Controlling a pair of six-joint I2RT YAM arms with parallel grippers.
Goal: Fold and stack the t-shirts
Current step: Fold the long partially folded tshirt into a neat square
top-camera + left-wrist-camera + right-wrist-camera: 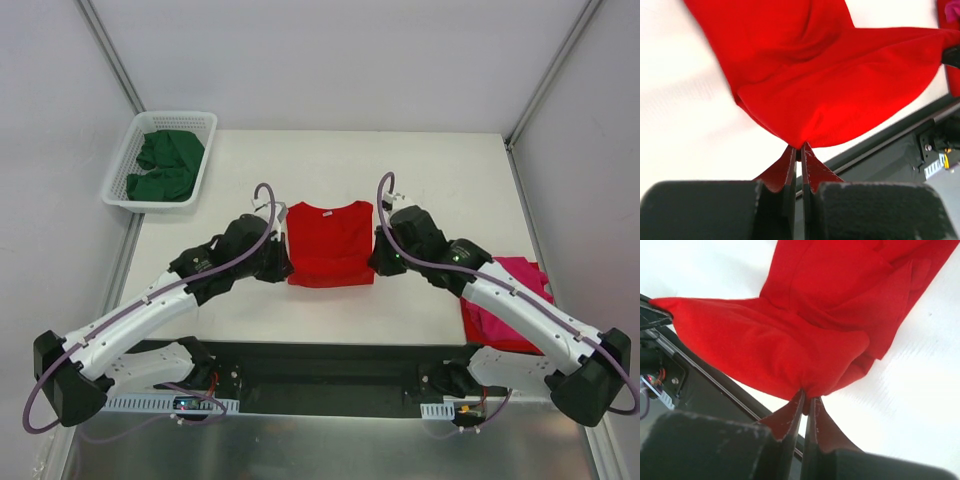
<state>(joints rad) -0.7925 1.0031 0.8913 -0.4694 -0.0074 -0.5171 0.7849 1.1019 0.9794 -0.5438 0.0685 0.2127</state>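
Two red t-shirts, one pink t-shirt, one basket.

The left arm and right arm both stretch forward and bend inward toward a red t-shirt. The left gripper sits at the shirt's near left corner, and the right gripper sits at its near right corner. In each wrist view the fingers are pressed together, pinching a bunched bit of the shirt's edge.
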